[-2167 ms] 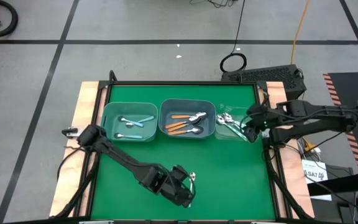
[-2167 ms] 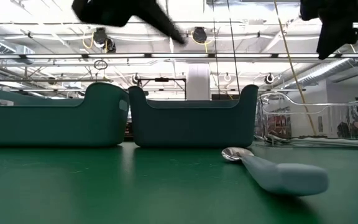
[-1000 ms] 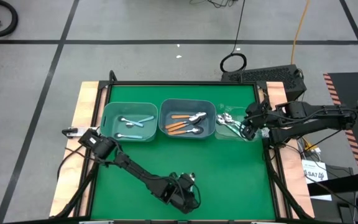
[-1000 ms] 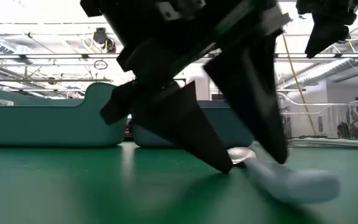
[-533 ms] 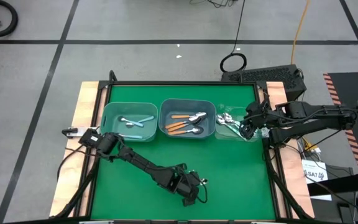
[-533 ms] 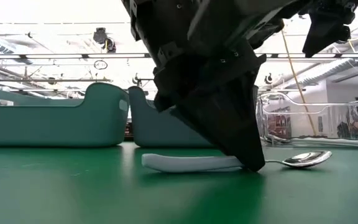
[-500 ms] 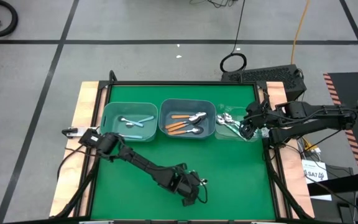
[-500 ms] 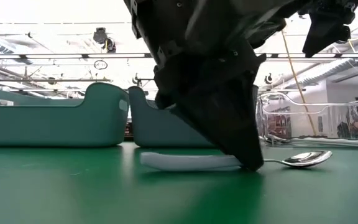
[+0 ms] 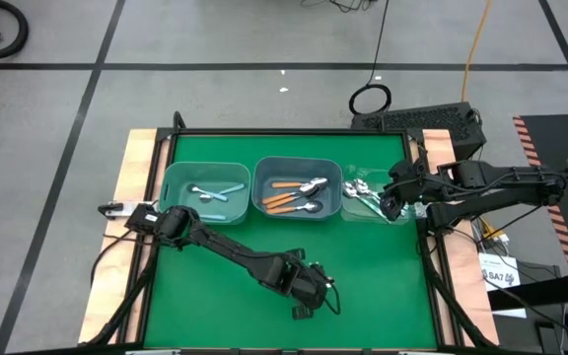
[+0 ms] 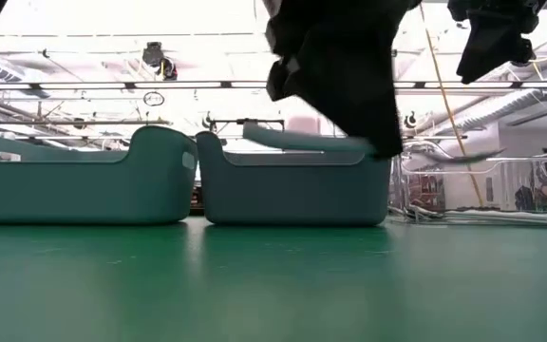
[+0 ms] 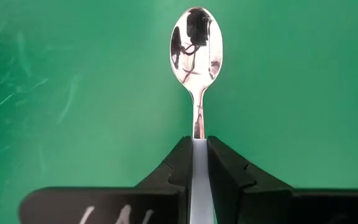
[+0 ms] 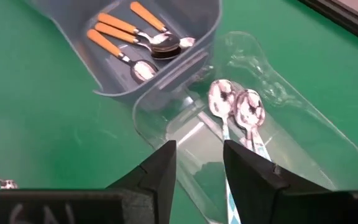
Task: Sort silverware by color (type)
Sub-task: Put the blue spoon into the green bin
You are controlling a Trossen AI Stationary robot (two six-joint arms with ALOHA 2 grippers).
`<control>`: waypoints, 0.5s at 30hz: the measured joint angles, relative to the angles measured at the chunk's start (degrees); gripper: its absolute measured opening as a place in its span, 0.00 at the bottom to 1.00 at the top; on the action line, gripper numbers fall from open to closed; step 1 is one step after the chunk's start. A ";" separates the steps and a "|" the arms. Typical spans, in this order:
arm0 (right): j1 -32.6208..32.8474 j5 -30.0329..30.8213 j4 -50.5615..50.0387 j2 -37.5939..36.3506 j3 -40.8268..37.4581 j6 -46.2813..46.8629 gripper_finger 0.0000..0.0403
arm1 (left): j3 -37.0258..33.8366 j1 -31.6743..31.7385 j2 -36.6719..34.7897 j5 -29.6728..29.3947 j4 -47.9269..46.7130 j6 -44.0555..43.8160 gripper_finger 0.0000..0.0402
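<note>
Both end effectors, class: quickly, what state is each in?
Left end effector: closed on a light blue spoon, lifted off the table.
Right end effector: open, empty, above the clear bin.

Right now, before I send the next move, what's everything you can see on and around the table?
Light blue spoons: about three, in the left bin.
Orange spoons: about four, in the middle bin.
Spoons in the clear tray: at least two, patterned pale handles, right of the bins.
Held spoon: one, pale blue handle, lifted above the green mat.
Black cable loop: one, on the floor behind the table.
Left gripper: fingers shut on the held spoon's handle.
Right gripper: open, over the clear tray.
</note>
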 joint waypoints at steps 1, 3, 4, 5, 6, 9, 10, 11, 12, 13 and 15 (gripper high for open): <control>0.00 -0.60 0.43 0.00 0.00 -0.04 0.32 | 0.59 0.21 -0.01 0.72 -0.02 0.09 0.08; 0.00 -2.29 0.93 0.00 0.00 -0.11 0.32 | 1.75 0.54 -0.02 1.99 -0.19 -0.15 0.08; 0.00 -3.47 1.07 -0.13 0.00 -0.17 0.32 | 2.53 0.70 -0.02 2.56 -0.55 -0.89 0.08; 0.00 -4.55 1.10 -0.23 0.00 -0.23 0.32 | 3.58 0.88 -0.02 3.16 -1.79 -1.63 0.08; 0.00 -5.78 1.09 -0.28 0.00 -0.27 0.32 | 4.98 1.06 -0.02 3.19 -4.01 -2.52 0.08; 0.02 -8.84 1.12 -0.91 -0.01 -0.18 0.32 | 10.47 1.50 -0.02 2.41 -10.37 -3.71 0.08; 0.04 -9.32 1.18 -1.12 -0.02 -0.10 0.32 | 12.53 1.56 -0.08 1.47 -12.41 -3.42 0.08; 0.04 -9.94 1.34 -1.49 -0.02 0.11 0.32 | 14.67 1.58 -0.13 0.41 -14.62 -2.62 0.08; 0.04 -10.35 1.52 -1.89 -0.02 0.22 0.32 | 17.02 1.56 -0.13 -0.47 -16.68 -1.26 0.08; 0.04 -10.32 1.74 -2.26 -0.02 0.22 0.32 | 19.06 1.54 -0.16 -1.03 -18.46 0.34 0.08; 0.04 -10.32 2.32 -3.10 -0.02 0.22 0.32 | 18.25 1.87 -2.33 -1.40 -19.08 2.18 0.08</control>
